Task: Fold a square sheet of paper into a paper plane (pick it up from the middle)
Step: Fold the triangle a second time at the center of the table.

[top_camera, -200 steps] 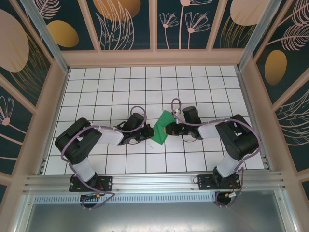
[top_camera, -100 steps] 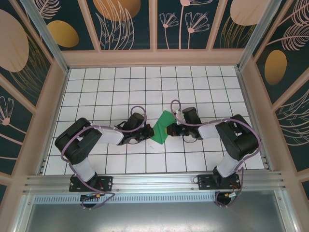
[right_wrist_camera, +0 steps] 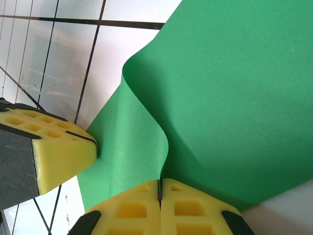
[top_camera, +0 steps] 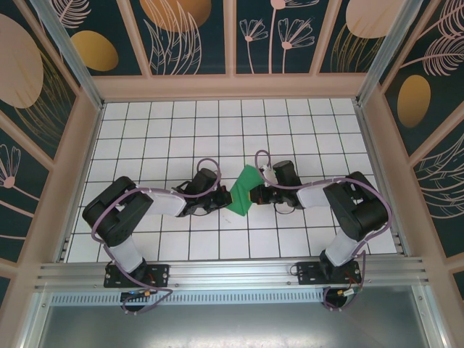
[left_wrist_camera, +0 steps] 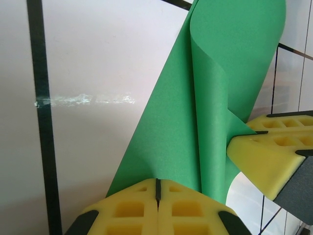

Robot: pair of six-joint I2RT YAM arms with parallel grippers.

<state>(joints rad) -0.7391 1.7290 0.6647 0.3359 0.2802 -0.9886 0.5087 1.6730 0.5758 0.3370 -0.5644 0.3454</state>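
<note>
The square sheet of paper (top_camera: 242, 190) is plain green and stands tilted off the tiles at the table's middle, held between both arms. My left gripper (top_camera: 224, 198) is shut on its left edge. In the left wrist view the yellow fingertips (left_wrist_camera: 157, 182) pinch the sheet (left_wrist_camera: 171, 127), which bends over in a soft curl. My right gripper (top_camera: 251, 194) is shut on the opposite edge. In the right wrist view the curled edge of the sheet (right_wrist_camera: 234, 98) runs into the closed tips (right_wrist_camera: 159, 182). The paper plane is out of view.
White tiled floor (top_camera: 217, 130) with black grid lines spreads around the arms. Patterned walls and an aluminium frame (top_camera: 87, 101) box it in. Each wrist view also catches the other gripper's yellow fingers (left_wrist_camera: 264, 152) (right_wrist_camera: 54, 152) touching the paper close by.
The right gripper has hardly moved. Both grips on the paper hold as before.
</note>
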